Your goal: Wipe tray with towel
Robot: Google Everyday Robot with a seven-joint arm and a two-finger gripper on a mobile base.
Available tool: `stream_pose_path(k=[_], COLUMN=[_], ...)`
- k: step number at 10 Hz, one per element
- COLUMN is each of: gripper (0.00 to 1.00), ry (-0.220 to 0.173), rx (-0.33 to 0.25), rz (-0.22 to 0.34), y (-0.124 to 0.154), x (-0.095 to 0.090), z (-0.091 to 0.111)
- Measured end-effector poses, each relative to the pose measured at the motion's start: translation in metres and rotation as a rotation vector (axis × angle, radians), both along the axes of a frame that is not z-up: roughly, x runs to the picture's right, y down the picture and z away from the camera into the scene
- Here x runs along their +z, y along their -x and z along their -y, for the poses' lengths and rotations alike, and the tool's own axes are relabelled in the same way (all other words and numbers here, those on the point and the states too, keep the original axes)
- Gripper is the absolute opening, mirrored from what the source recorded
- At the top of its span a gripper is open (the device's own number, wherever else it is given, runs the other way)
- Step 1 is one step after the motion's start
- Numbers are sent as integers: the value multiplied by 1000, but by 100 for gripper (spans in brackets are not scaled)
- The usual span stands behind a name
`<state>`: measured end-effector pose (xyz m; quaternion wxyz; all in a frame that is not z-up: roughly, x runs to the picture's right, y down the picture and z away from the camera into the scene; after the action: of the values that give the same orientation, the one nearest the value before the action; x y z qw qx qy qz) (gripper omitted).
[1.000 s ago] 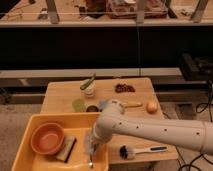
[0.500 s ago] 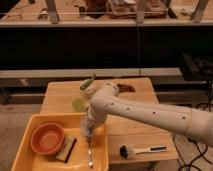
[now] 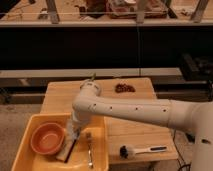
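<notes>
The yellow-orange tray (image 3: 30,150) sits at the table's front left corner. My gripper (image 3: 73,134) reaches down into its middle from the white arm that crosses in from the right. It hangs just right of a round orange bowl (image 3: 47,138) and above a dark rectangular pad (image 3: 67,149). The gripper is shut, and a pale cloth, the towel (image 3: 75,129), shows bunched at its tip over the tray floor. The arm hides most of the towel.
A metal utensil (image 3: 90,151) lies in the tray's right part. A black-headed brush (image 3: 136,150) rests on the wooden table (image 3: 135,127) to the right of the tray. Dark reddish bits (image 3: 125,88) and a green item (image 3: 93,77) lie at the table's far side.
The gripper has moved left and away from the tray's front edge, from beside the utensil to next to the bowl. The arm has swung over the things at the table's back.
</notes>
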<state>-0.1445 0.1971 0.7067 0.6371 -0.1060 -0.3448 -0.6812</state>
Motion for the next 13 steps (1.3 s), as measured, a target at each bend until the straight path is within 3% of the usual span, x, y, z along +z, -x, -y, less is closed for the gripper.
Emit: stream_pose_path(k=[4,7,9,11,13], gripper=[10,10,10,10,10], ry=[30,71,91,105,99], rx=[-49,-48,-14,45,82], rz=[41,19,-13,-60,-77], y=[11,-13,-42,-76,-87], x=[-33,-33,-24,-10,0], z=[-74,-112,-113,-101,-82])
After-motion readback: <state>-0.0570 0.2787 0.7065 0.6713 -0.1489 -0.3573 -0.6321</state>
